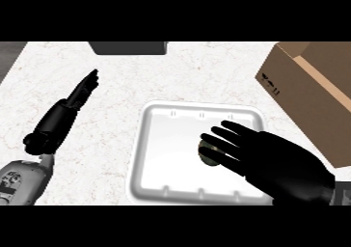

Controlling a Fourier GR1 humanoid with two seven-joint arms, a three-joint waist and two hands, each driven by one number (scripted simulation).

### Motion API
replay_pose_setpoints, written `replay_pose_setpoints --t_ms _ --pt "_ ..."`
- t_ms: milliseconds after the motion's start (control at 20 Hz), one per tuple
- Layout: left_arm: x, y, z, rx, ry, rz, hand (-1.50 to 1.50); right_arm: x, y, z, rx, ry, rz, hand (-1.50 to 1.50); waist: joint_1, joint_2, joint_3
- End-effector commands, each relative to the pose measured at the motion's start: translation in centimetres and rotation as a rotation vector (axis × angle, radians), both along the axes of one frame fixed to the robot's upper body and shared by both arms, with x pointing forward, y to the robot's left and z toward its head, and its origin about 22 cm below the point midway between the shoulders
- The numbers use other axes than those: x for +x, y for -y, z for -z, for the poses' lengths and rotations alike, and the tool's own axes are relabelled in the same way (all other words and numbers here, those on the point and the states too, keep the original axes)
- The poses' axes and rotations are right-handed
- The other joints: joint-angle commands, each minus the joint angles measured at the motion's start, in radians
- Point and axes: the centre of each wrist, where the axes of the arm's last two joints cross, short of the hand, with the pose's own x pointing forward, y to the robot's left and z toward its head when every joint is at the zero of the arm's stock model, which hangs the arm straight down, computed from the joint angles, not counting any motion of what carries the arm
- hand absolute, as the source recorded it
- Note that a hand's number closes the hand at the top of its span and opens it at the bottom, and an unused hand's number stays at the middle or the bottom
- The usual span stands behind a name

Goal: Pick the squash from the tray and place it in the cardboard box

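A white tray (155, 159) lies on the counter in the lower middle of the head view. A dark green mottled squash (208, 152) sits in it, mostly hidden under my right hand (274, 159). That hand hovers over the squash with its fingers spread and only slightly bent, not closed round it. The cardboard box (317, 99) stands open at the right edge, just beyond the tray. My left hand (72, 108) rests open at the left, fingers straight and pointing away, well clear of the tray.
A dark grey object (128, 47) sits at the counter's far edge, upper middle. The marble counter (199, 72) ends at the left against a dark strip (4, 60).
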Motion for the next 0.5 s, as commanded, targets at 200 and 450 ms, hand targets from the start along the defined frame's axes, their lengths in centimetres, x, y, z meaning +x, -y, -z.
replay_pose_setpoints --t_ms 200,450 --pt "-0.3 0.2 1.1 -0.010 -0.003 0.007 0.00 -0.4 -4.0 3.2 -0.077 -0.039 0.056 -1.50 0.007 0.004 0.001" --pt "-0.6 -1.6 -0.3 0.000 -0.010 0.011 0.00 -0.8 -3.4 3.3 -0.096 0.017 0.104 -1.50 0.007 0.002 0.001"
